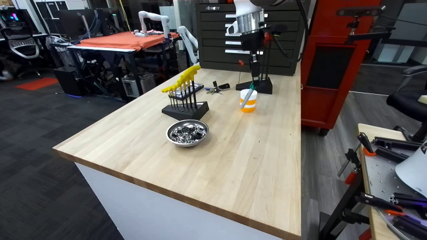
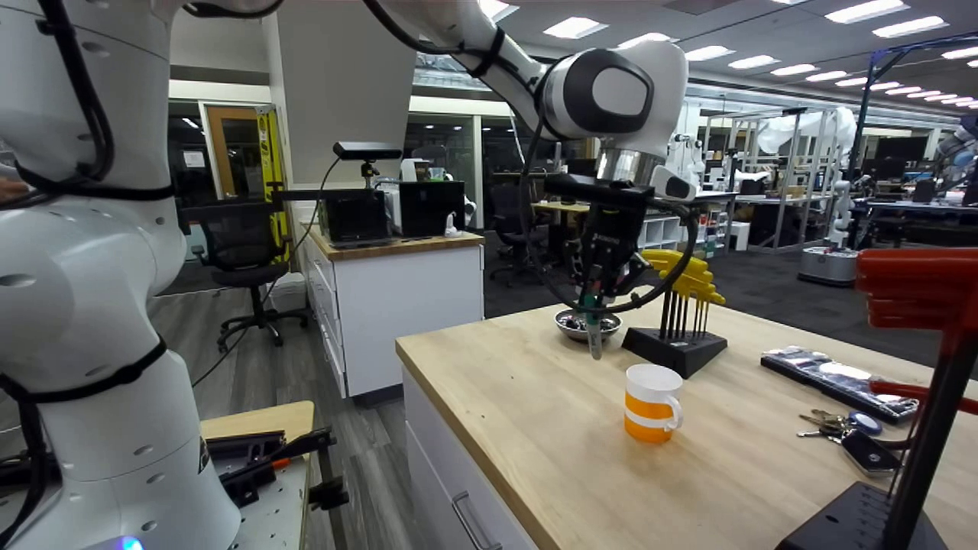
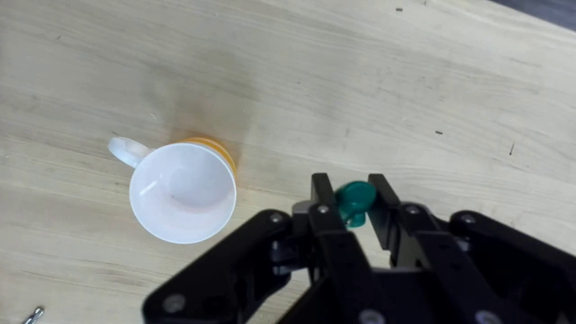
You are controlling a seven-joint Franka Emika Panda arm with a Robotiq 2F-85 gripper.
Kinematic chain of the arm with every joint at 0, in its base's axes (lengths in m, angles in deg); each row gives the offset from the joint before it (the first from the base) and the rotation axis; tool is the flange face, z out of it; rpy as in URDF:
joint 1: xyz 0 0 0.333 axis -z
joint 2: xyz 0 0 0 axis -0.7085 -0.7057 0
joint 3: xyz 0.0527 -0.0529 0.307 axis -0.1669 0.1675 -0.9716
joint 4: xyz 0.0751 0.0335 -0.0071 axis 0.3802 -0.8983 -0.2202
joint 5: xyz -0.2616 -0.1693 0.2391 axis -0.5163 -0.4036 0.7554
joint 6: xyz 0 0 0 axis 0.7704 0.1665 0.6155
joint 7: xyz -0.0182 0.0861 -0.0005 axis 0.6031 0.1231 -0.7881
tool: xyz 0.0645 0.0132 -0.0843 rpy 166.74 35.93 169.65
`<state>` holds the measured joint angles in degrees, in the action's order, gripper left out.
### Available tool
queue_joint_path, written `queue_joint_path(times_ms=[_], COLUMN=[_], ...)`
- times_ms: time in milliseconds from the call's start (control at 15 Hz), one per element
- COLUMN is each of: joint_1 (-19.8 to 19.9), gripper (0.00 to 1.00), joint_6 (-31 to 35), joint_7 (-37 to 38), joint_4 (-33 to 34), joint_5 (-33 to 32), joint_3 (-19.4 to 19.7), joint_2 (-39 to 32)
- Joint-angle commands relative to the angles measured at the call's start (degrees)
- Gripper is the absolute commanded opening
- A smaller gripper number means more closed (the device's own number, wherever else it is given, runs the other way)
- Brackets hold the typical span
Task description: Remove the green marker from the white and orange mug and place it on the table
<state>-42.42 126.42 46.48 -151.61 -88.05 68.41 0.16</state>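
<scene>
My gripper [image 3: 351, 191] is shut on the green marker [image 3: 357, 195]; its green cap end shows between the fingertips in the wrist view. In an exterior view the marker [image 2: 594, 336] hangs from the gripper [image 2: 594, 294] tip down, slightly tilted, above the table [image 2: 535, 428]. The white and orange mug [image 3: 182, 193] stands upright, with no marker in it in the wrist view, to the left of the gripper. The mug also shows in both exterior views [image 1: 253, 100] [image 2: 649, 401]. In an exterior view the marker [image 1: 247, 98] overlaps the mug's front.
A metal bowl [image 1: 186, 144] of small parts and a yellow-handled hex key stand [image 1: 186, 110] are on the table. Keys [image 1: 218, 88], a black tray [image 2: 840, 386] and a red-handled hex key stand [image 2: 917, 305] lie beyond the mug. The table's edge [image 2: 458, 412] runs along one side.
</scene>
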Motion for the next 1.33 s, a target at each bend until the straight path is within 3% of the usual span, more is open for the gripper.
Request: queue_joint_path(times_ms=[0,533,1000,1067,1267], joint_1=[-0.2,-0.3,0.1,0.2,0.3], gripper=[0.06,0.06,0.06,0.49,0.62], joint_6=[5.6,21.2,28.3,28.6,29.4], joint_7=[5.5,5.5,4.5,3.8,3.2], joint_4=[-1.1,-9.4,-15.5,-15.9,-17.1], joint_5=[1.8,1.7,2.5,2.9,3.2], joint_3=[-0.6,-1.6,-2.6,-2.8,-3.2], joint_2=[-1.4,-0.8,-0.5,-0.4,0.1])
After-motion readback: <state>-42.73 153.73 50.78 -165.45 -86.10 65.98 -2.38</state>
